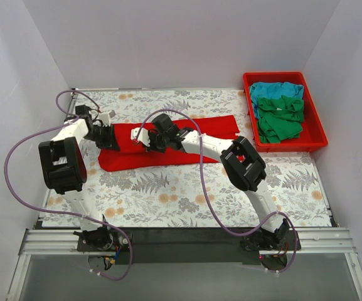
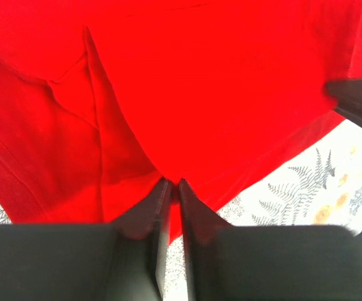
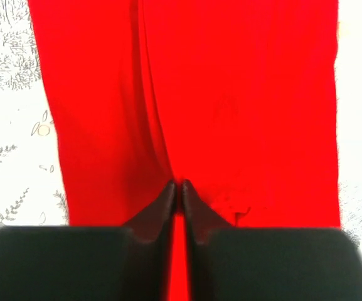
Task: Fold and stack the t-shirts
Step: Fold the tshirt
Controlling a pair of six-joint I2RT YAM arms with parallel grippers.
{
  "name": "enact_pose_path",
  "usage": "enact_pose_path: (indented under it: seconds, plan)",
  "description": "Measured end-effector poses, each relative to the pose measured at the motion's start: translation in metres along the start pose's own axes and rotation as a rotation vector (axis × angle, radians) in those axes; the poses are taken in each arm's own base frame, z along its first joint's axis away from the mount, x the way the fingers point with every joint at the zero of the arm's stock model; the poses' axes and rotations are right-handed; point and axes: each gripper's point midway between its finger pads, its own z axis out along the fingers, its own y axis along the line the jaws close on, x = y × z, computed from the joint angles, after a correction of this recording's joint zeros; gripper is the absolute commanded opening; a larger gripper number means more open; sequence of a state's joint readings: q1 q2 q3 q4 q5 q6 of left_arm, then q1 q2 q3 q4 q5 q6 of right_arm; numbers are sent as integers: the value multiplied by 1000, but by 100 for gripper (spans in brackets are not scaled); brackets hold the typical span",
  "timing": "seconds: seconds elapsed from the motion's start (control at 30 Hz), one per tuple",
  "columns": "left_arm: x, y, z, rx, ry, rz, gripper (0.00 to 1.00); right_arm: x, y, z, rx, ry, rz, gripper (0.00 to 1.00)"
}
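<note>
Nearest you in the overhead view sit the two arm bases at six o'clock. Beyond them the red t-shirt (image 1: 196,128) lies as a long band across the table (image 1: 168,194), running from nine toward two o'clock. Your left gripper (image 1: 108,137) is at its nine o'clock end, with the right gripper (image 1: 150,139) just beside it. The green t-shirt (image 1: 281,119) and the turquoise t-shirt (image 1: 275,89) lie crumpled in the tray (image 1: 319,125) at two o'clock, close beside the right arm's elbow.

The left wrist view shows what the overhead cannot: the left gripper (image 2: 171,183) is pressed almost closed, pinching the red t-shirt (image 2: 231,75) near its edge. A blurred dark shape at three o'clock is probably the other arm.

In the right wrist view, the right gripper (image 3: 175,185) is likewise closed on a ridge of the red t-shirt (image 3: 250,94), which runs away toward twelve.

Both holds look like thin fingertip pinches, so a quick lift could let the cloth slip. If you pull unevenly, I'd expect a skewed fold. Only the overhead shows how close the arms are, so crowding them risks a collision.
</note>
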State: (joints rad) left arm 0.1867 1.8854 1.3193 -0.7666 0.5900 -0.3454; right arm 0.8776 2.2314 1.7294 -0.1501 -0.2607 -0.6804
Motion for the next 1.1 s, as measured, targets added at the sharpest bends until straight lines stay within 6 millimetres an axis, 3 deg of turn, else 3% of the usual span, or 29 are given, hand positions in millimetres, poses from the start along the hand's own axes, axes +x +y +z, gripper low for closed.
enact_pose_path:
  seconds: [0.1, 0.33, 0.47, 0.6, 0.77, 0.9, 1.1]
  plan:
    - [3, -1, -1, 4, 11, -4, 23, 6, 4, -1, -17, 21, 5, 51]
    - [-12, 1, -15, 1, -29, -11, 27, 17, 3, -21, -57, 57, 79, 57]
    - [-19, -9, -26, -7, -73, 5, 26, 31, -40, -53, -2, 77, 199, 54]
    - [-16, -36, -17, -17, -70, 43, 23, 75, -104, -103, 115, 125, 349, 47]
    - [14, -62, 19, -45, 36, 44, 21, 157, -151, -162, 249, 244, 522, 44]
    - [24, -56, 32, -101, 85, 5, 19, 210, -149, -173, 271, 359, 597, 43]
    - [29, -28, 42, -207, 132, -54, 18, 250, -118, -161, 216, 480, 618, 39]
